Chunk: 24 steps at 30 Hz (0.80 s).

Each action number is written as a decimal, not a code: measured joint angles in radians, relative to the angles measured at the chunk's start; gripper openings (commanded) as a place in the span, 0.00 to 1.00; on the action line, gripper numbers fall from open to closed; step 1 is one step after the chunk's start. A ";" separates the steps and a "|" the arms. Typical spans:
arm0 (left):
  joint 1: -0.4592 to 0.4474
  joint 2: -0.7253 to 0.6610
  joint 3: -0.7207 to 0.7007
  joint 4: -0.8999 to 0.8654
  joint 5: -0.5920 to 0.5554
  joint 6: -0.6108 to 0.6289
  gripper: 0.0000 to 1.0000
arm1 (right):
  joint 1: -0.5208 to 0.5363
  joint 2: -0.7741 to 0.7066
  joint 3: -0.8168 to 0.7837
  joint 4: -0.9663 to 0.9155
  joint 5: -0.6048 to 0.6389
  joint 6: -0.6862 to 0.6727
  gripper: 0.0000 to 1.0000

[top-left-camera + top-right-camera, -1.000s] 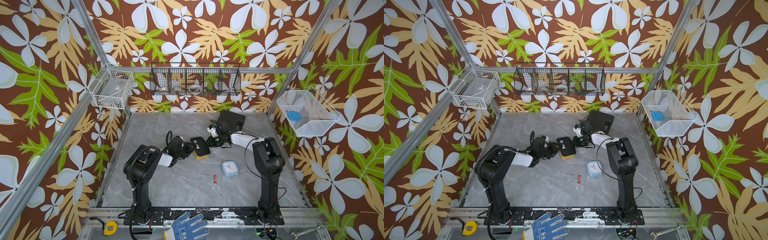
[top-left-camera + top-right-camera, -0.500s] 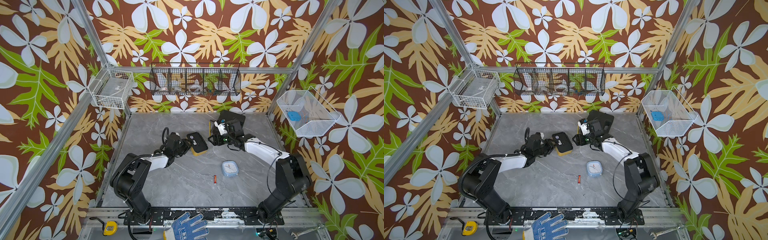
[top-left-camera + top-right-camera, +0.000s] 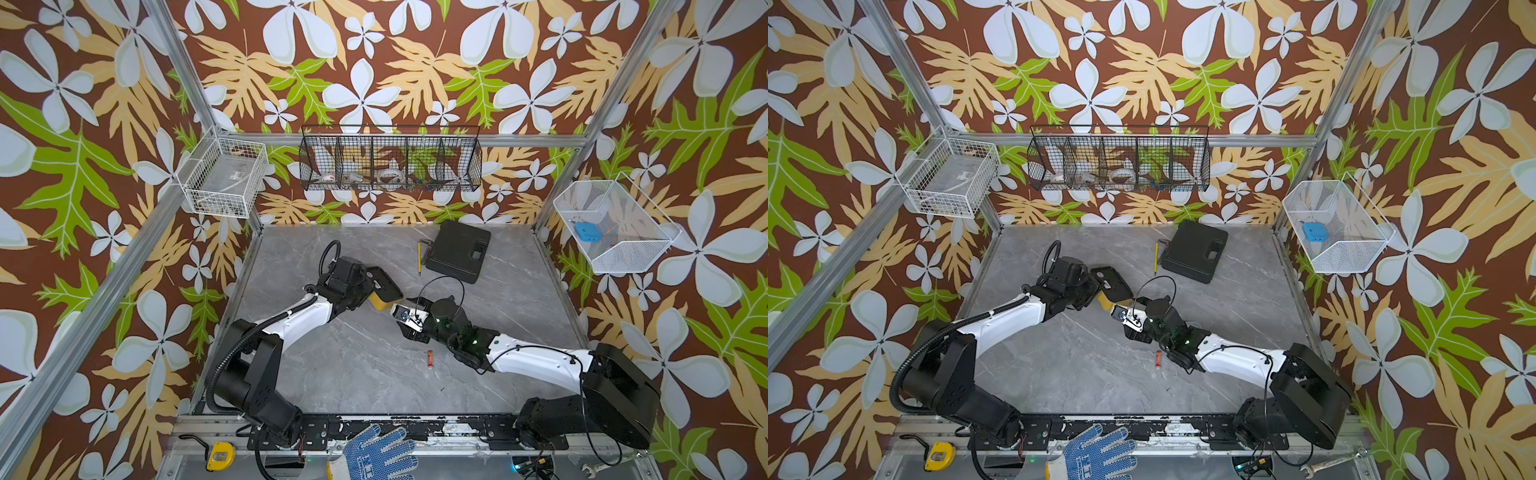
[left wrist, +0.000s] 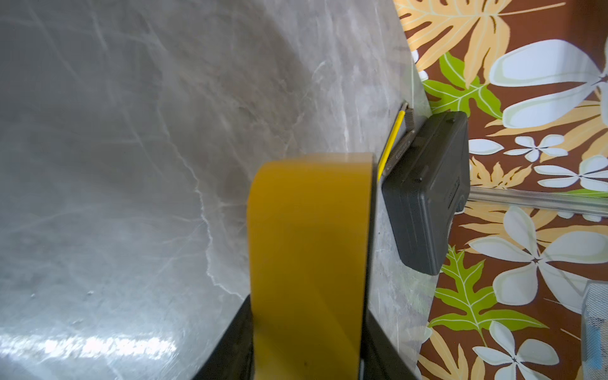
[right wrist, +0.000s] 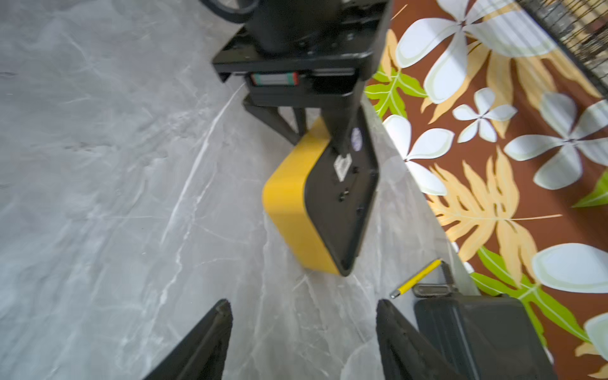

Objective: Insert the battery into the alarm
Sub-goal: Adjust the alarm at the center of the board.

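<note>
My left gripper (image 3: pixel 368 291) clamps the alarm (image 3: pixel 386 286), black back showing. The right gripper (image 5: pixel 302 306) is part open and empty, just beside it. The battery (image 3: pixel 430 358) lies on the table (image 3: pixel 353 374) near that arm, not yet picked. Next, I think, the right gripper must grasp the alarm.

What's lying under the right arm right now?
The table directly beneath the right arm is covered in both top views, so nothing there can be checked. Only the red battery shows, lying beside the wrist, clear of it.
</note>
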 measured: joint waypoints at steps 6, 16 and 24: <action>-0.011 -0.034 -0.030 -0.021 0.004 -0.029 0.18 | 0.024 0.060 -0.008 0.071 0.011 -0.074 0.72; -0.024 -0.055 -0.037 -0.037 0.004 -0.051 0.19 | 0.053 0.209 0.013 0.178 0.070 -0.119 0.72; -0.039 -0.055 -0.046 -0.035 0.003 -0.077 0.19 | 0.061 0.318 0.065 0.251 0.173 -0.118 0.65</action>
